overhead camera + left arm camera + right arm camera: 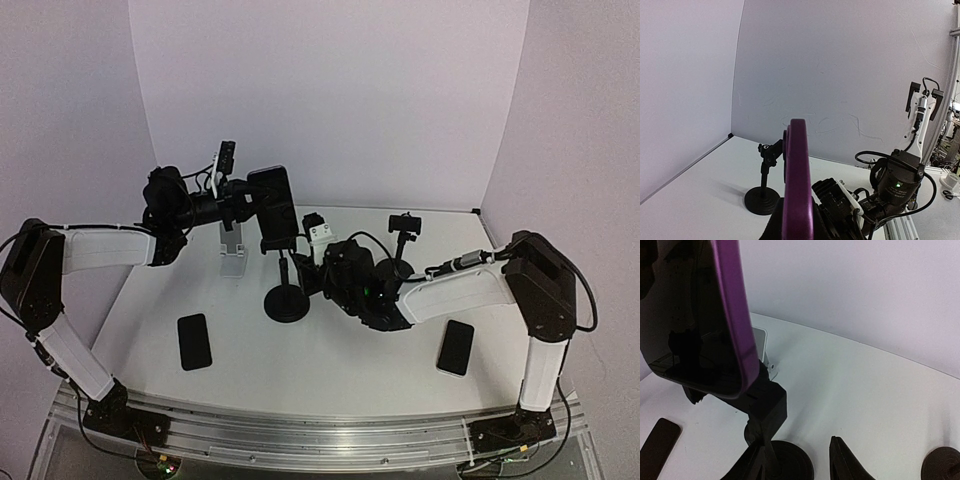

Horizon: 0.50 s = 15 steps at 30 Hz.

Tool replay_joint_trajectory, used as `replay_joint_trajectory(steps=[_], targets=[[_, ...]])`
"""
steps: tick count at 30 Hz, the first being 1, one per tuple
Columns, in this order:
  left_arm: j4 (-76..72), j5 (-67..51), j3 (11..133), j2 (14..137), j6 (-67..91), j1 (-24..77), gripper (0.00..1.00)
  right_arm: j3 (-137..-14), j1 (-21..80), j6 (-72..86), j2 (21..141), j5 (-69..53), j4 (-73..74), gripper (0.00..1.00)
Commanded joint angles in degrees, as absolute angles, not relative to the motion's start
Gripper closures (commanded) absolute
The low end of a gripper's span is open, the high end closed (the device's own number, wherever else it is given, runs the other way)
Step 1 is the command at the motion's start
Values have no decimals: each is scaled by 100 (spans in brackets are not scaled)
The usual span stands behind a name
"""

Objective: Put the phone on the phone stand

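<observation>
Phone point(272, 205) in left fingers point(774, 226) hides the top of the stand point(286, 290).

Arms point(100, 248) show white shells, black joints point(545, 275), black cables point(455, 264).

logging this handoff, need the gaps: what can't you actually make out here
- Top view: whether the purple-edged black phone sits in the clamp of the black round-base stand; the phone covers it.
- Left wrist view: left claw hidden behind the phone's edge.
- Right wrist view: right claw cut off by the bottom edge, so its grip is unclear.
</observation>
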<state>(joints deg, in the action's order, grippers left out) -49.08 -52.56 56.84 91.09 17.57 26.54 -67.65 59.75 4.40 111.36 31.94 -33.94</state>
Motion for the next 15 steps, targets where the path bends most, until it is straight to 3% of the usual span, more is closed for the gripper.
replay_joint_trajectory(steps=[1,8,12,15], targets=[[-5316,-5117,5668,8910,1642,2580,100,-7136,5974,222,11229,3162,-3928,56],[-5297,-5130,5657,8891,1543,2514,100,-7248,5975,53,11293,3041,-3930,54],[-5293,-5140,5669,8895,1542,2489,100,-7254,5974,45,11315,3017,-3929,44],[-5285,-5142,5686,8895,1530,2457,100,-7240,5973,48,11295,2986,-3932,43]])
